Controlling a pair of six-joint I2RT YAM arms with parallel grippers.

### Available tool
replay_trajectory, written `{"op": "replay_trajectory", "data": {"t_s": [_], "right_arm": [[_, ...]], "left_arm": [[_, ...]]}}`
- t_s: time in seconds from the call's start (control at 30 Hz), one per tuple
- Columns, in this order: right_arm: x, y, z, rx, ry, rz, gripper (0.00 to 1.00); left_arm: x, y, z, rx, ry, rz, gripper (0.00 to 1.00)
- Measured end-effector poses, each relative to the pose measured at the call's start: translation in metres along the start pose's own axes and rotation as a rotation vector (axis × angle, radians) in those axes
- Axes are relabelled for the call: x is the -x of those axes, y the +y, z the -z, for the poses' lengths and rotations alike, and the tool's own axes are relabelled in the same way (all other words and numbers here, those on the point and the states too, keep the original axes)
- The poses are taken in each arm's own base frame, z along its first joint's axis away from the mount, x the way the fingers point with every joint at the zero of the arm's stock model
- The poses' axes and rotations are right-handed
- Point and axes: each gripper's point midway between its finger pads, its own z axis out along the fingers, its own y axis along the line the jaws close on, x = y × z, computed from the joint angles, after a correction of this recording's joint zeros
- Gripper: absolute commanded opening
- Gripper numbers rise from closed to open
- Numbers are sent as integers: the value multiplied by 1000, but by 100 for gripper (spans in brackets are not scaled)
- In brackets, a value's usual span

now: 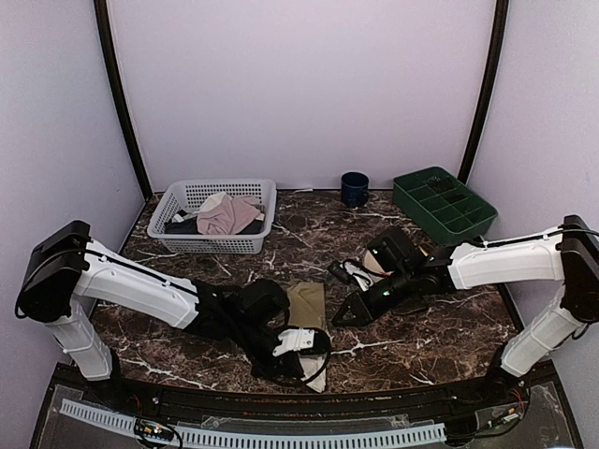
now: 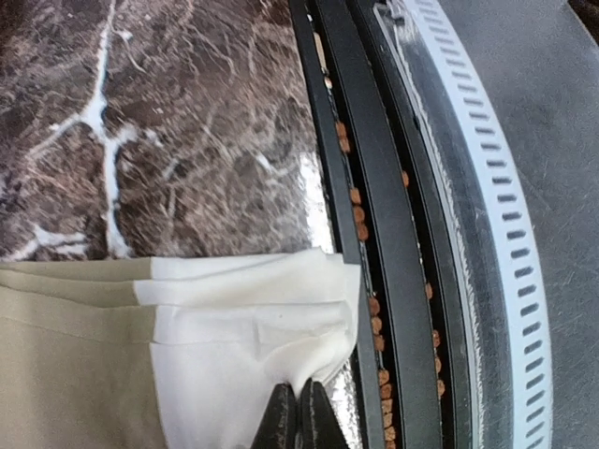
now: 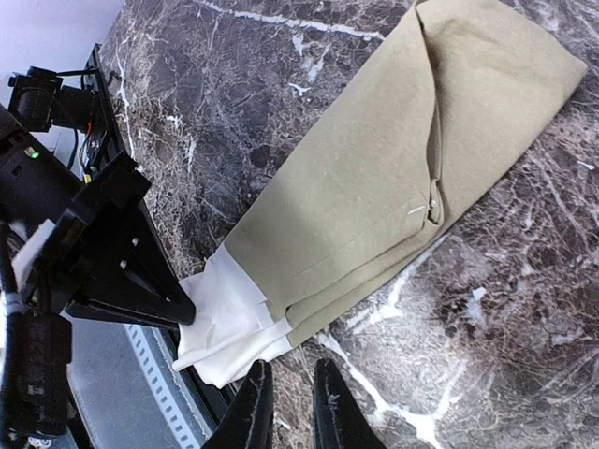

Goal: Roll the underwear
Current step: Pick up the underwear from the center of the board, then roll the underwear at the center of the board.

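Observation:
The olive-khaki underwear [image 1: 307, 304] lies folded into a long strip on the marble table, its cream waistband [image 1: 317, 378] at the near edge. In the right wrist view the strip [image 3: 393, 178] runs from upper right down to the waistband [image 3: 229, 323]. My left gripper [image 2: 299, 400] is shut on a corner of the waistband [image 2: 243, 327], pinching the cloth right by the table's front rail. It also shows in the top view [image 1: 309, 360]. My right gripper [image 3: 290, 379] is open a little and empty, just right of the waistband end, above bare marble; in the top view it sits beside the strip [image 1: 344, 316].
A white basket [image 1: 178, 238] at the back left holds a pale pink garment [image 1: 229, 213] and a dark one. A dark blue cup [image 1: 354, 188] and a green divided tray [image 1: 443, 203] stand at the back right. A black front rail [image 2: 374, 187] borders the near edge.

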Motion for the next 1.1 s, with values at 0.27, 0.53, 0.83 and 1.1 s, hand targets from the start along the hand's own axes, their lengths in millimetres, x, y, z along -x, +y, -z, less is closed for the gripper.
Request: {"op": "replay_trajectory", "data": {"t_s": [0.27, 0.53, 0.83, 1.1], "right_arm": [[-8, -8, 8, -22, 10, -20, 17], [-7, -4, 8, 1, 9, -22, 17], [-3, 7, -2, 102, -22, -91, 17], [-5, 9, -35, 166, 3, -176, 14]], "left_arm": [[18, 51, 29, 8, -98, 162, 0], [-3, 77, 14, -22, -64, 300, 0], [-10, 91, 14, -29, -94, 395, 3], [-8, 92, 10, -38, -107, 420, 6]]}}
